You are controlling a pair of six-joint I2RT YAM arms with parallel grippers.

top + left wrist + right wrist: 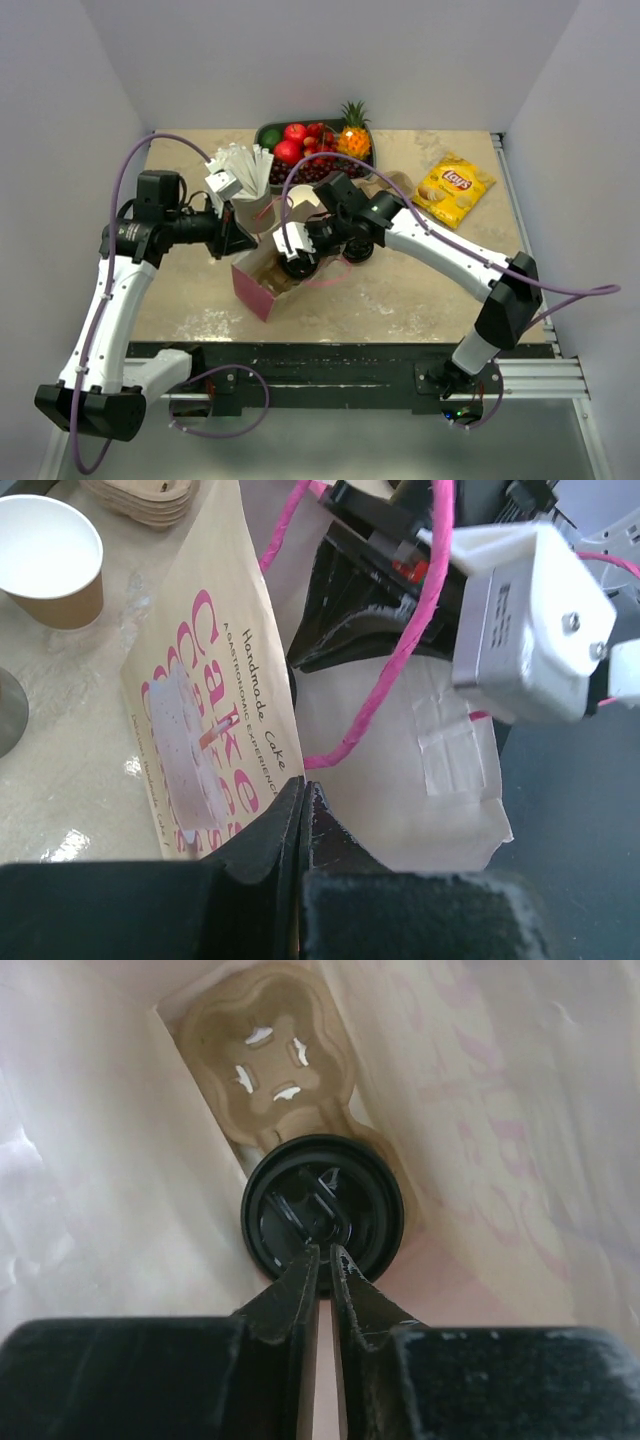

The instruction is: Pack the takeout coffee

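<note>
The coffee [322, 1205] already sits deep inside the paper bag [200, 680], in the near well of a cardboard carrier [268, 1070]. The left gripper [303, 788] is clamped on the bag's rim. The right gripper [322, 1258] has its fingers almost together over the lid's near edge; whether they pinch it cannot be told. What probably remains is letting go and withdrawing. The table [420, 290] is mottled beige stone, enclosed by plain white walls.

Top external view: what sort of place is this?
Probably a lab test cell, not a real café: bare white walls box in a table holding staged props, a fruit tray and chip bag.
</note>
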